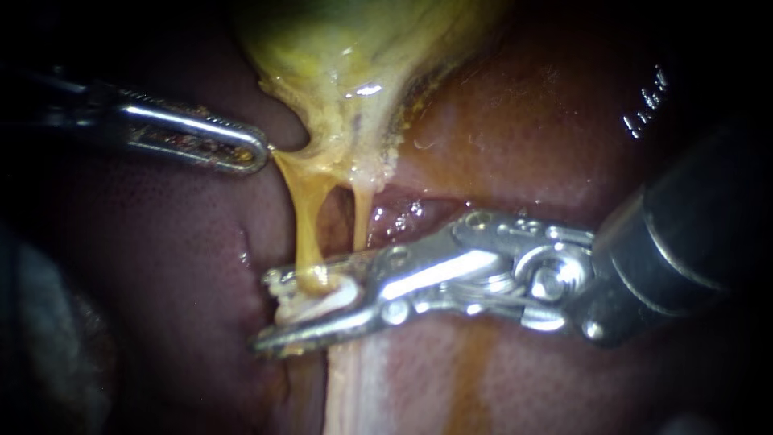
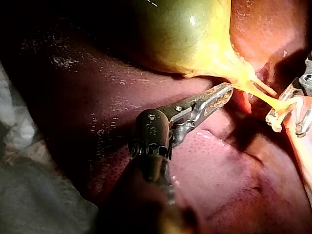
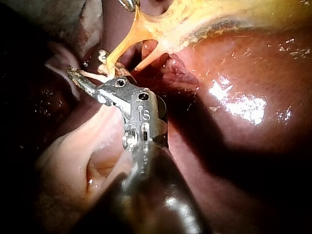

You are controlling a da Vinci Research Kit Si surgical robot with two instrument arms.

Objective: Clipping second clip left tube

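Left tube [image 1: 306, 225]: the thicker yellow strand running from the gallbladder [image 1: 354, 48] down over the liver [image 1: 547, 137]. Its lower end lies inside the end effector of my right instrument [image 1: 270, 312]. The thinner right tube [image 1: 361, 213] hangs just beside it, outside the jaws.

Right end effector: the jaws stand partly apart and carry a white clip [image 1: 322, 302] between them. The clip's legs straddle the left tube and are not yet squeezed together. I cannot tell whether some of the white material near the tips is a separate clip on the tube.

Left end effector: my left instrument [image 1: 258, 151] has its jaws closed on a fringe of the gallbladder at the head of the left tube, and the tube looks taut.

Risks, as I judge them:
- The tube sits toward the tip half of the jaws, so closing here could catch only part of its width.
- The right tube is close, and a small drift that way could take it in as well.
- A harder pull from the left instrument could tear the thin tube or draw it out of the clip.
- The lower jaw lies near the liver, and pressing down could score it.

Pose: the right shaft enters low from the right, nearly level, with its jaws crossing the tube roughly square. The left shaft enters from the left, also nearly level, with its tip at the gallbladder's neck.
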